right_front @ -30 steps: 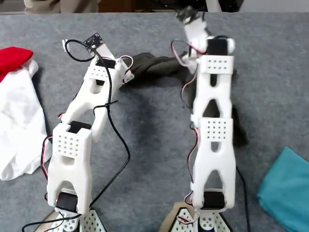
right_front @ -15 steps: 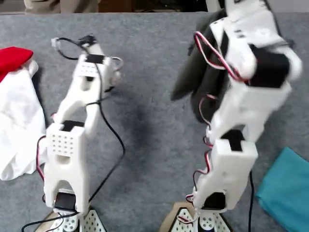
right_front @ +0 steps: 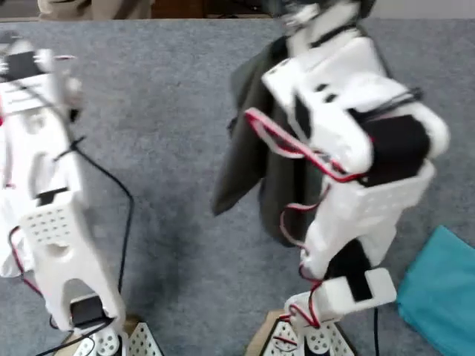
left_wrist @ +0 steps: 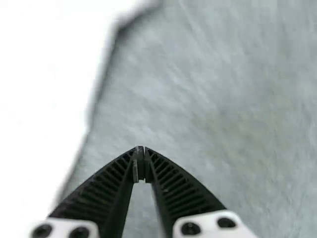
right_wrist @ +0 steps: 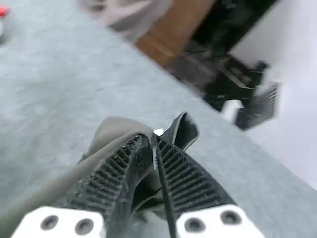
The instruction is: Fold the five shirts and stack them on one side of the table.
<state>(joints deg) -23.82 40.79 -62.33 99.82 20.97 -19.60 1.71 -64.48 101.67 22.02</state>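
Note:
A dark olive shirt (right_front: pixel 249 148) hangs off the table from my right gripper (right_wrist: pixel 152 144), which is shut on a bunch of its cloth. In the high view the raised right arm (right_front: pixel 356 126) stands over the middle right of the table, and the shirt drapes down beside it. My left gripper (left_wrist: pixel 140 166) is shut with nothing in it, low over the grey table next to the edge of a white shirt (left_wrist: pixel 44 74). The left arm (right_front: pixel 44 148) stretches along the table's left side, above that white shirt.
A teal shirt (right_front: pixel 439 289) lies at the near right corner. The grey felt table (right_front: pixel 163 96) is bare between the two arms. Beyond the table's far edge there is wooden and dark furniture (right_wrist: pixel 198 44).
The right arm has lifted the dark shirt off the table and pulled it up and nearer. The left arm swung left over the white shirt.

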